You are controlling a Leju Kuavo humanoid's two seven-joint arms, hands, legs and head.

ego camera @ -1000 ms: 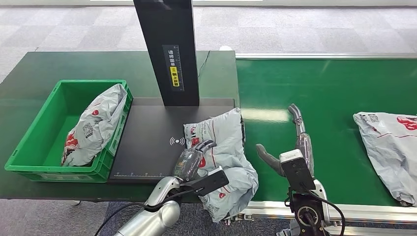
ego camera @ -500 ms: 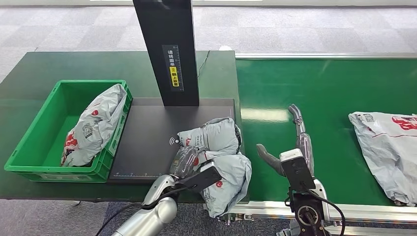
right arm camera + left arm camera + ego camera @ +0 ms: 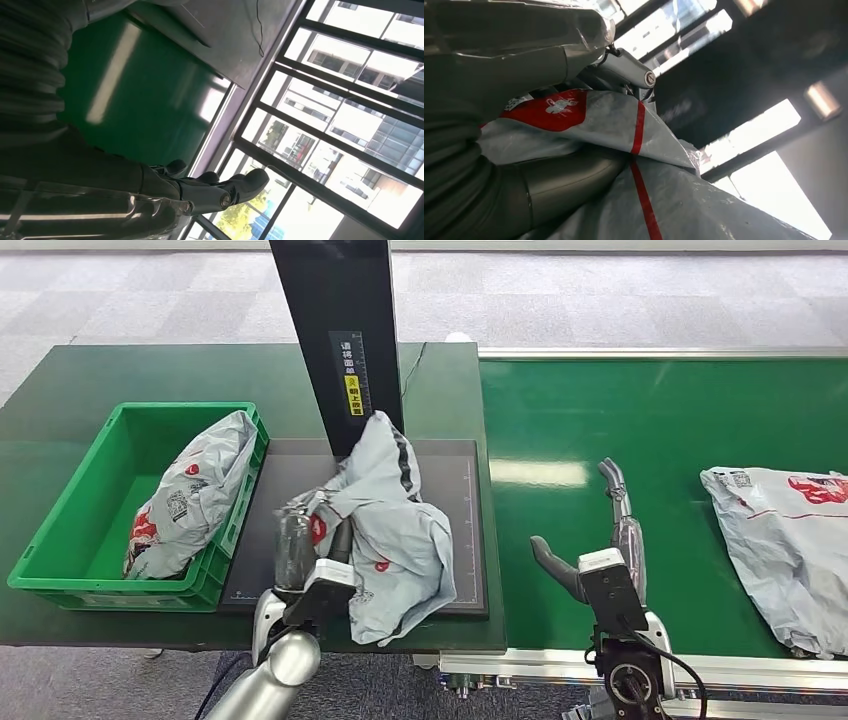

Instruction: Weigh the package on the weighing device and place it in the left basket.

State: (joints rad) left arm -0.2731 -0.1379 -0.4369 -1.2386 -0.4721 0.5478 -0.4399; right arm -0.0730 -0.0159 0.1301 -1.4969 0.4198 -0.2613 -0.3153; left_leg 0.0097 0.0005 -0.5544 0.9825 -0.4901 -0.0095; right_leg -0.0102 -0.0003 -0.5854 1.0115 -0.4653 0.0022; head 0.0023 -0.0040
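A grey plastic mail package with red marks hangs crumpled over the black weighing platform, lifted by my left hand, which grips its left side. In the left wrist view the same package is pressed between the thumb and fingers. The green basket stands left of the scale and holds another grey package. My right hand hovers open over the green conveyor belt, holding nothing; its fingers are spread in the right wrist view.
The scale's black upright column rises behind the platform. Another grey package lies on the belt at the right edge. The dark green table carries the basket and scale; grey floor lies beyond.
My left hand has lifted the package and carried it leftward across the scale platform, from its front right corner toward the basket. The package on the belt has drifted slightly left. My right hand has hardly moved.
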